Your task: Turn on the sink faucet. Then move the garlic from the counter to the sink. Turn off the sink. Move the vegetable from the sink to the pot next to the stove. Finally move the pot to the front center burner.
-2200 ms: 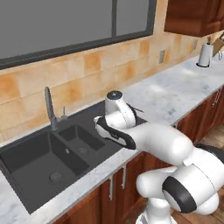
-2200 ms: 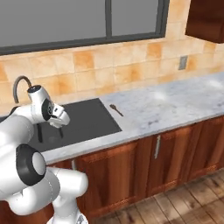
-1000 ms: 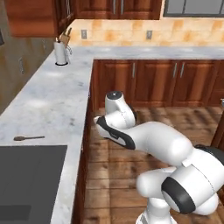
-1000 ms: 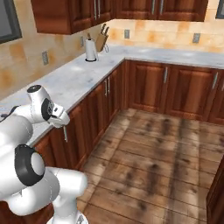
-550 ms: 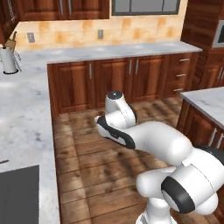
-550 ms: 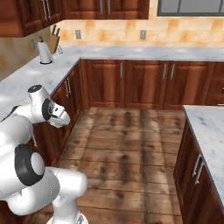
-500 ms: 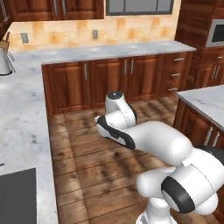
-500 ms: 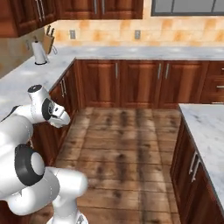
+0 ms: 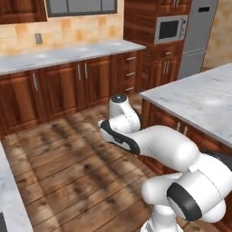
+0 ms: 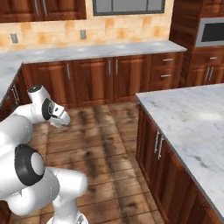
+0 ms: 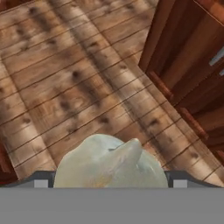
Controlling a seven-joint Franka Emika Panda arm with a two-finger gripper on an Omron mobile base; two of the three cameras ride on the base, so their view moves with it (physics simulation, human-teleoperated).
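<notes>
Hand [image 11: 111, 181] spread wide around the garlic [image 11: 109, 162], bulb pinched between its tips, above wooden floor [image 11: 65, 87]

Floor [image 9: 68, 158] is wood plank, mid-brown with dark knots and grain streaks, low sheen. Cabinets [image 10: 92, 78] are reddish-brown wood, smooth, slightly glossy, with slim brushed-metal bar handles [image 10: 110, 67]. Counter [image 9: 68, 52] along the wall is white marble with faint grey veins, polished; island top [image 10: 192, 113] has the same pale veined stone look. Backsplash [image 10: 57, 30] is tan and orange tile, matt, mottled. Microwave [image 9: 171, 29] has a silver metal frame and dark glassy door; fridge [image 9: 197, 36] is plain grey metal, satin. Garlic [image 11: 111, 164] close in the hand view is cream-white, lumpy, papery-looking, matt, with a pointed tip. Arm [image 9: 158, 145] is glossy white plastic with dark joints.
</notes>
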